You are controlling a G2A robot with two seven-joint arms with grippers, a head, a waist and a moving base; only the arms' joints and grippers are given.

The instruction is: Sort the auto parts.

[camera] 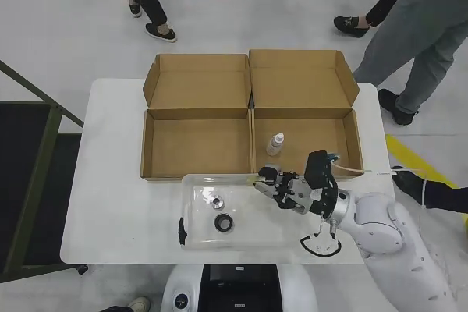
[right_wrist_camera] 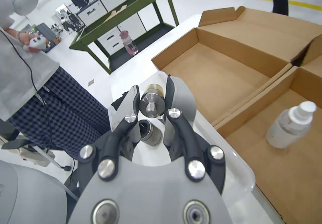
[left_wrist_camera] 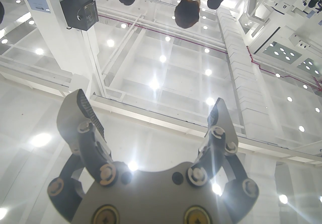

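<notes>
My right gripper (camera: 267, 177) hangs over the far right corner of the clear plastic tray (camera: 253, 234), shut on a silver metal part with a brass end (right_wrist_camera: 150, 103). In the right wrist view the right gripper (right_wrist_camera: 152, 87) pinches that part from both sides, above a steel sleeve (right_wrist_camera: 150, 132) lying in the tray (right_wrist_camera: 227, 152). The tray also holds a small metal fitting (camera: 216, 201), a black ring (camera: 225, 224) and a black strip (camera: 182, 232). My left gripper (left_wrist_camera: 151, 105) is open, holds nothing and points up at the ceiling.
Two open cardboard boxes stand behind the tray: the left box (camera: 196, 147) is bare, the right box (camera: 327, 140) holds a white bottle (camera: 275, 143). A black cable loop (camera: 321, 246) hangs from the wrist of the right arm. People stand around the table.
</notes>
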